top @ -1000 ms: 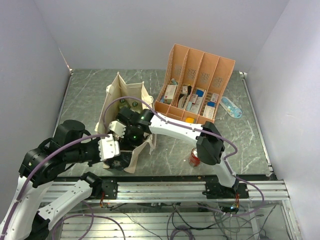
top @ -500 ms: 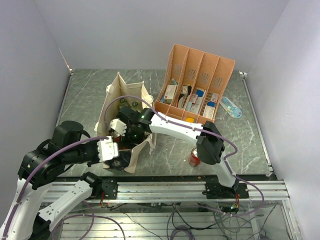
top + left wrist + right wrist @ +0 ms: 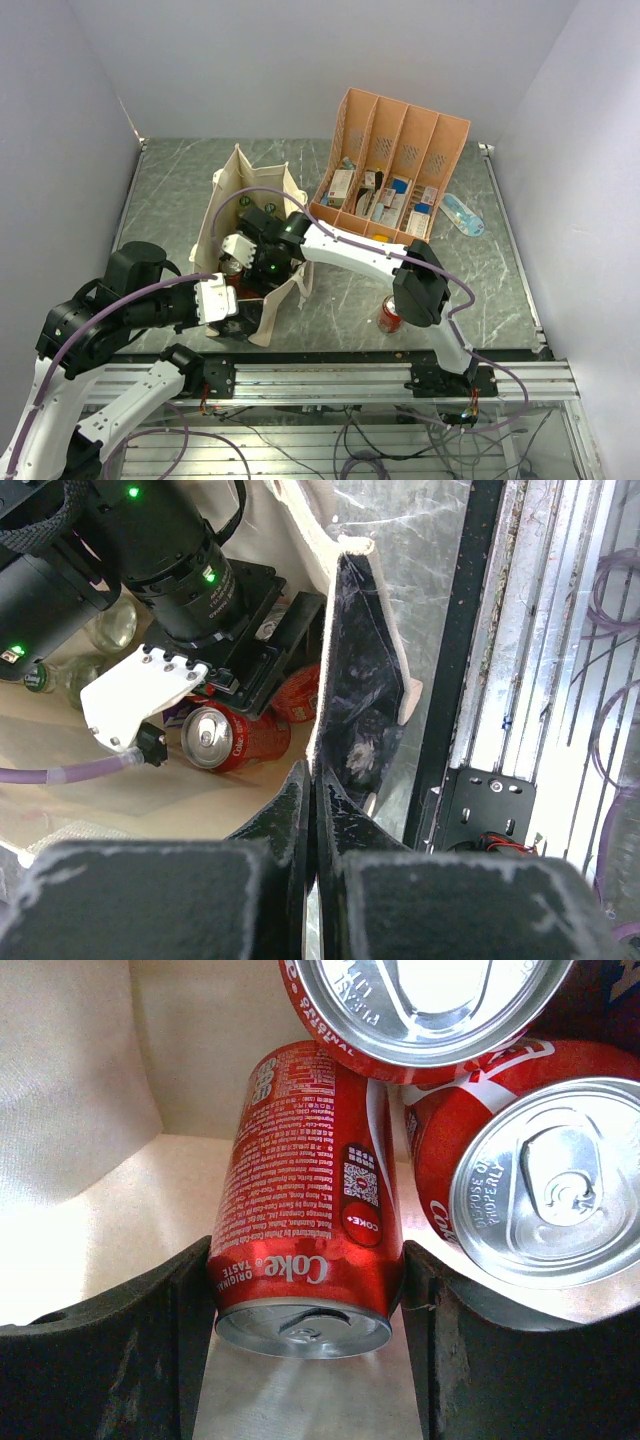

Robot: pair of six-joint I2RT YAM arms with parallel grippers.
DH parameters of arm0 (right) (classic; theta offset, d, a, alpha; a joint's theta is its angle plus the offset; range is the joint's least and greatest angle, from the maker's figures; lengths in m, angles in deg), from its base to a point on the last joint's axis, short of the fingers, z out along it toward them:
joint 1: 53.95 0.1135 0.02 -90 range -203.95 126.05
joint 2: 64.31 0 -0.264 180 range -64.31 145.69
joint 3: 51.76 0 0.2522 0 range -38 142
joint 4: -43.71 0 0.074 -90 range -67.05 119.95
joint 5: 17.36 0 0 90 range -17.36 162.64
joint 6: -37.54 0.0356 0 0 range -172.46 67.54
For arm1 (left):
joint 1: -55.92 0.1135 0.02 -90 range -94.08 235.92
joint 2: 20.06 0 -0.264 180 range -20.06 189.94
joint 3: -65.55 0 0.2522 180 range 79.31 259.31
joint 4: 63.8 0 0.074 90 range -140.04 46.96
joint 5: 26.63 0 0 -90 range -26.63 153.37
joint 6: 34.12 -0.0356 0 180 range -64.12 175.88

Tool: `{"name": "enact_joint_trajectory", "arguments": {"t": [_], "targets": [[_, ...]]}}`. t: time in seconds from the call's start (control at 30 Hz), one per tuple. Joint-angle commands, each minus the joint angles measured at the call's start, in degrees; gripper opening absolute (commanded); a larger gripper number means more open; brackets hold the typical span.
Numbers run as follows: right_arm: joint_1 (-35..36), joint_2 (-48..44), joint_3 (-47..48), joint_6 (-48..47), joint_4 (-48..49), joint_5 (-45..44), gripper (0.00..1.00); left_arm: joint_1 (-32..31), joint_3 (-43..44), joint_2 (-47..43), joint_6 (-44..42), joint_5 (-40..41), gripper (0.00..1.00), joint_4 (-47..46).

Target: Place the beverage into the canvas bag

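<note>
The cream canvas bag lies open on the table, and my right gripper reaches down inside it. In the right wrist view that gripper is shut on the beverage, a red Coke can, with one finger on each side of the can. Two more red cans lie beside it on the bag's floor. My left gripper is shut on the bag's near rim by the dark mottled panel. A red can lies below the right gripper's body.
Another red can stands on the table by the right arm's elbow. The orange-pink divided organizer with small boxes stands at the back right, a clear packet beside it. Glass bottles lie deeper in the bag.
The right arm's wrist has shifted slightly inside the bag mouth with the can held. The left gripper has stayed in place, still pinching the bag's rim.
</note>
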Motion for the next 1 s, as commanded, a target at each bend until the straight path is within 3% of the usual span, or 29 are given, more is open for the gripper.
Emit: {"name": "enact_joint_trajectory", "arguments": {"t": [0.0,0.43,0.5,0.97], "targets": [[-0.28,3.53,-0.31,-0.58,-0.58,1.27,0.29,0.23,0.58,-0.97,0.24,-4.57,0.07,-0.45],[0.54,3.41,-1.12,-0.34,-0.48,1.40,0.42,0.42,1.14,-0.96,-0.02,-3.95,0.07,-0.23],[0.54,2.80,-1.82,-0.09,-0.23,1.37,0.49,0.50,1.17,-0.96,0.06,-3.86,0.07,-0.28],[0.87,1.63,-1.54,-0.36,0.06,1.62,0.72,1.47,0.97,-1.43,-0.33,-4.05,0.07,0.05]]}}
